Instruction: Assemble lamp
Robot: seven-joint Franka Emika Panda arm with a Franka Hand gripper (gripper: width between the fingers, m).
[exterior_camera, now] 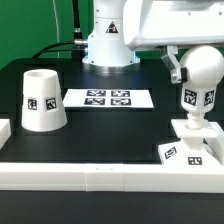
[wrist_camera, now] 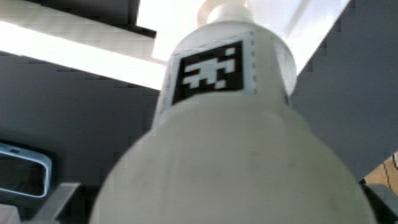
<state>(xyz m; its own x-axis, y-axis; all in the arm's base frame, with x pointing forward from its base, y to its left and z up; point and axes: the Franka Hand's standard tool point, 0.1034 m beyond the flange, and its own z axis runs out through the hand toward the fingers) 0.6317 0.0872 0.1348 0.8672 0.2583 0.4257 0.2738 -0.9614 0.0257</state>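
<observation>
In the exterior view, the white round-headed plastic bulb (exterior_camera: 198, 92) stands upright on the flat square white base (exterior_camera: 190, 150), with its long axis vertical. My gripper (exterior_camera: 183, 67) is at the bulb's head, above the base; it is clamped on the bulb. The white cone shade (exterior_camera: 40, 100) stands on the black counter (exterior_camera: 110, 130), well apart from the base. In the wrist view, the bulb fills the frame and runs lengthwise away from me.

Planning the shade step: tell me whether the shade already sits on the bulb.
No, the shade stands alone on the table at the exterior view's left, apart from the bulb.
</observation>
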